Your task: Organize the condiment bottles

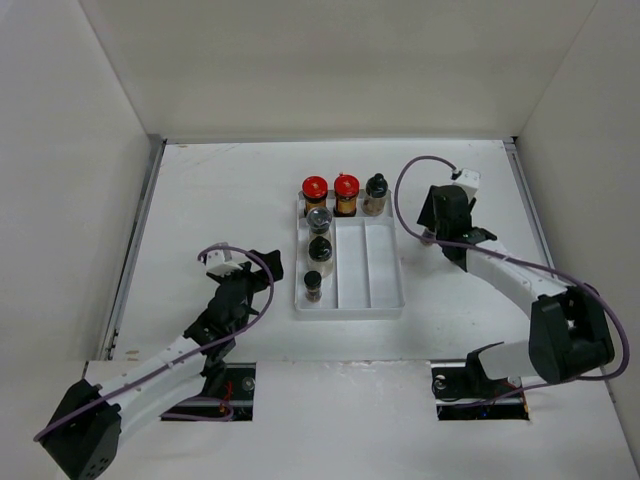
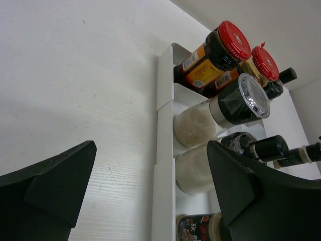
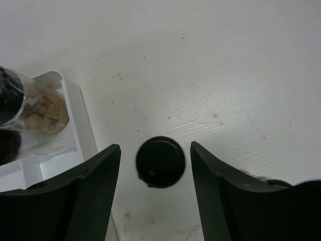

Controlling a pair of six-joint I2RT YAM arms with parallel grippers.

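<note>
Both pairs of jaws stand apart: the left gripper (image 1: 262, 272) holds nothing, and the right gripper (image 1: 438, 212) is spread with nothing clamped. In the top view, the tray (image 1: 385, 300) sits mid-way across the table (image 1: 220, 190). Two red-capped jars (image 1: 315, 190) and a dark-capped jar (image 1: 375, 192) stand in a row across its far end. A silver-topped shaker (image 1: 319, 218) and two dark bottles (image 1: 320, 248) line the left compartment, running toward the near end. The left gripper lies left of the tray's near end. The right gripper hangs right of the tray's far end, and the bottle under it is partly hidden here. In the left wrist view, the spread fingers frame bare table and the tray's left wall, with the filled left compartment beyond; nothing sits between them. In the right wrist view, a loose bottle (image 3: 160, 161) stands upright on the table just right of the tray's corner. Only its round black cap is seen, from above. The fingers flank the cap with a gap on each side, but their height over it cannot be told. Judged from the matching bottles, this one is light, rigid and smooth-walled, and its slim, tall shape means it should tip easily. Take hold across the cap or the neck just below it, centred, with moderate closing force.
</note>
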